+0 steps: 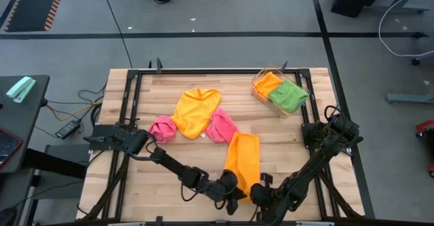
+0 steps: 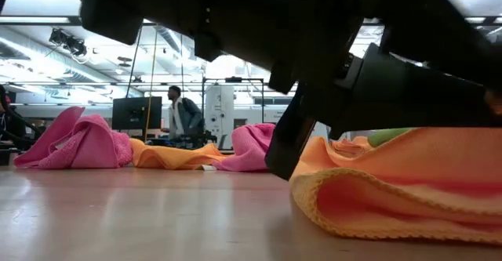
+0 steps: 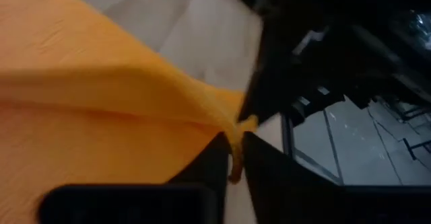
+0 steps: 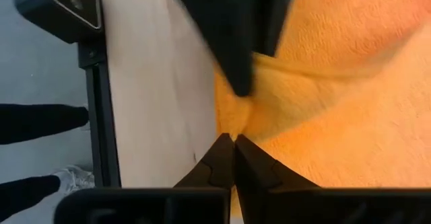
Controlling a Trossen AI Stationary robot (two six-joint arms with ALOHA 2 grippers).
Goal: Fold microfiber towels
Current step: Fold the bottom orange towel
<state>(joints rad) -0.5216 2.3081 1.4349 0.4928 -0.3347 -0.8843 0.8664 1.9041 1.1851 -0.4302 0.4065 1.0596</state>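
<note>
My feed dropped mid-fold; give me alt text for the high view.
Both end effectors, left and right, pinch the near end of an orange towel lying lengthwise on the wooden table. Behind it lie pink towels and a yellow towel.

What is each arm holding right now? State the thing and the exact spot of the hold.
Both hold the orange towel lying nearest the table's front edge. The left gripper pinches its near corner; the right gripper pinches the towel's edge right beside it.

a lab: wooden rig table (image 1: 183,172), monitor (image 2: 136,113) and cables (image 1: 81,100) around.
</note>
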